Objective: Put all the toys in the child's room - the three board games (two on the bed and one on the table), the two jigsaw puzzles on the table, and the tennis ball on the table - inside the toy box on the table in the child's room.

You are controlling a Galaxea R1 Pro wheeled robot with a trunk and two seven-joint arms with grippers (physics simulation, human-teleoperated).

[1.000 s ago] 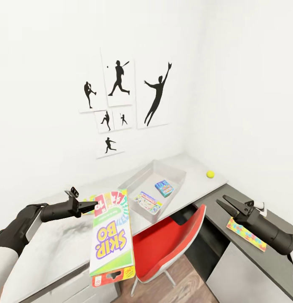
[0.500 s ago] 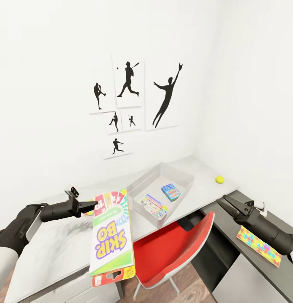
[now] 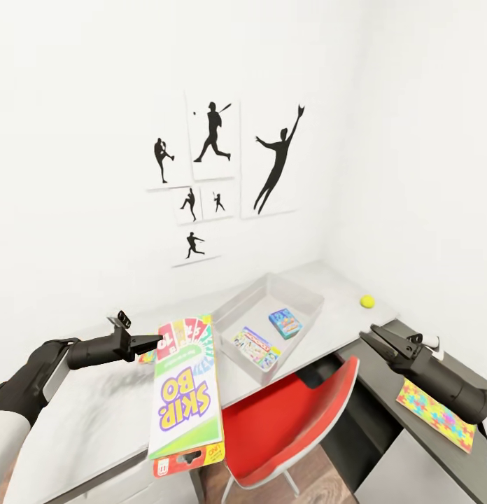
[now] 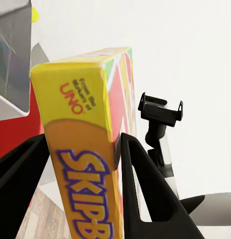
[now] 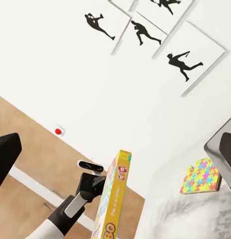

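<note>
**Card game in my left gripper, toy box ahead on the table**

My left gripper (image 3: 154, 342) is clamped on the Skip-Bo board game (image 3: 185, 395), pinching it near its upper end so that the long flat box hangs down from my fingers, its printed face upside down in the head view. From my left wrist camera I see the box's yellow edge (image 4: 83, 149) wedged between my two dark fingers (image 4: 140, 189), both pressed against it.

My right gripper (image 3: 373, 339) hangs over the dark side of the corner table with nothing in it, and its jaws stand parted (a narrow V).

The toy box (image 3: 268, 323), a clear shallow bin, sits on the grey table (image 3: 103, 406) near the corner of the room. Two colourful game boxes already lie inside it: one with a blue face (image 3: 285, 323) towards the far end, and one with a red and green face (image 3: 256, 348) nearer me. The tennis ball (image 3: 367, 301) rests on the table well apart from the bin, close to the right wall. A jigsaw puzzle (image 3: 435, 414) lies flat on the dark tabletop beside my right arm. Another puzzle (image 5: 201, 175) shows in my right wrist view, lying on the grey surface.

A red chair (image 3: 289, 427) is tucked under the table just below the bin. Black silhouette pictures of ball players (image 3: 214, 161) hang on the white wall above.
</note>
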